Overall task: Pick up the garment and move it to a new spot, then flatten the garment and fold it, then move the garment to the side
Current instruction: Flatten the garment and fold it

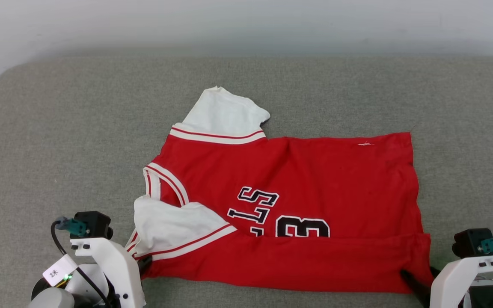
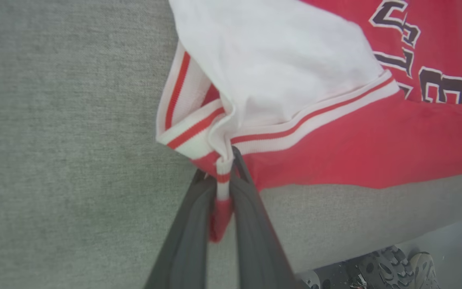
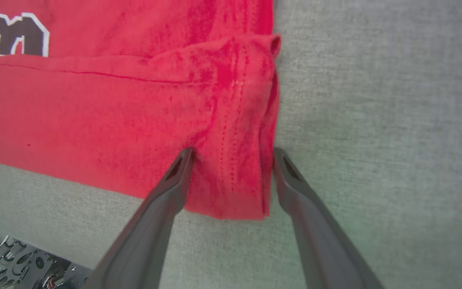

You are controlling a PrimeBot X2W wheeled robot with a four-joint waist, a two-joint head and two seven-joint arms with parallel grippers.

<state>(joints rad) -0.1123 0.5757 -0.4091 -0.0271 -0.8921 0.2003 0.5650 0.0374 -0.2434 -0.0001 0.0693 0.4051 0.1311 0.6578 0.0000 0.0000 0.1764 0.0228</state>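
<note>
Garment: spread across the middle of the grey fabric-covered counter, close to its front edge. Long axis side to side in the head view, collar end toward the robot's left, hem toward its right, lettering turned sideways to match. Far white sleeve pointing away from the robot; near sleeve lapped over the chest. Near long edge already turned up over the body in a red band, covering the foot of the number.

Left hand: closed on the striped trim at the near shoulder corner, a tongue of cloth pinched between the fingers. Right hand: open, fingers spread either side of the near hem corner, tips at the cloth, nothing clamped.

Judged to be mid-fold, lengthwise. To do it well:
- Close the right on both layers at the hem corner before lifting.
- Match heights with the left and keep the band taut along the long axis.
- Carry both corners away from the robot at equal pace.
- Lay down parallel to the far edge.

Avoid dragging the lower layer. Watch the near sleeve, likely to slide out and bunch.
</note>
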